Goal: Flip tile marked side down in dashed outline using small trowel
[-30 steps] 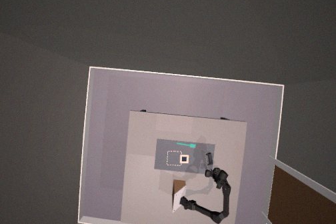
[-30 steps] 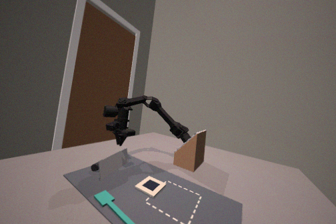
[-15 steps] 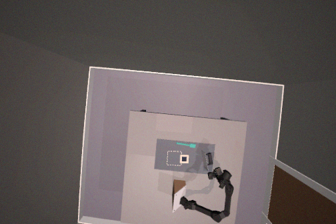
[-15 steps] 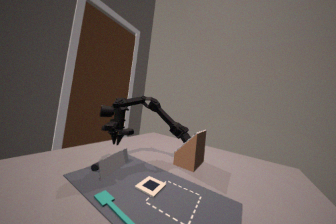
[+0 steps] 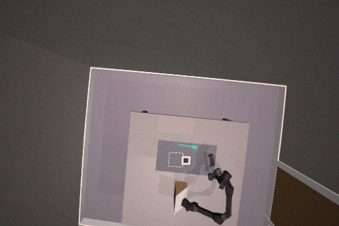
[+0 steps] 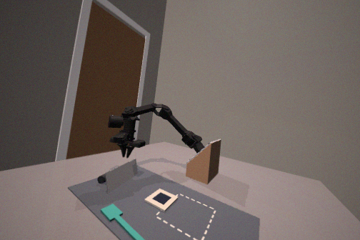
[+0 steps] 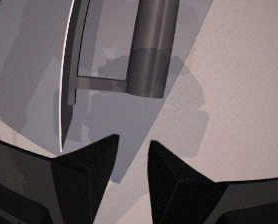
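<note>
The tile point(image 5: 185, 160) point(image 6: 161, 199) lies flat on the grey mat point(image 5: 162, 163) point(image 6: 246, 220), its dark square facing up within a pale border. It overlaps one edge of the dashed outline point(image 6: 215, 211), mostly outside it. The trowel, a thin grey blade point(image 5: 206, 162) point(image 6: 123, 175) with a dark round handle point(image 7: 152, 45), stands on its edge near the mat's end. My gripper point(image 6: 126, 156) point(image 7: 134, 143) points down above the table near that end, fingers partly open and empty. In the wrist view the handle's end is beyond the fingertips, not between them.
A teal spatula point(image 5: 194, 146) point(image 6: 111, 212) lies on the mat along its far long edge in the top view. A brown wedge-shaped block point(image 5: 181, 185) point(image 6: 198, 170) with a white sloping face stands on the table point(image 5: 144, 136) beside the arm's base.
</note>
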Robot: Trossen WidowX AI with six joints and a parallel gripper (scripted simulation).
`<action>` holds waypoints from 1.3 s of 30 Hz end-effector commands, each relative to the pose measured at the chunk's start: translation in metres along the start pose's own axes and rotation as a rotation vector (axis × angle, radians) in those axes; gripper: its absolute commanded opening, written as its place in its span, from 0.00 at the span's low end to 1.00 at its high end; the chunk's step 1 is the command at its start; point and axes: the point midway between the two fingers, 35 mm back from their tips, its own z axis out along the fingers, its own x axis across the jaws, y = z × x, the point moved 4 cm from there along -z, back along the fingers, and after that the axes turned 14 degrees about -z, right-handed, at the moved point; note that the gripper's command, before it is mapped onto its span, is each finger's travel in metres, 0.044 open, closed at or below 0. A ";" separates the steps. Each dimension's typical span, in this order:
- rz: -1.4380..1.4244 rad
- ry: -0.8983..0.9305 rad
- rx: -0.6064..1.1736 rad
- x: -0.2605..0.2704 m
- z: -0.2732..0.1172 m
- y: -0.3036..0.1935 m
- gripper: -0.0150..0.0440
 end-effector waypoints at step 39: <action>-0.001 0.003 -0.002 0.073 0.013 0.019 0.42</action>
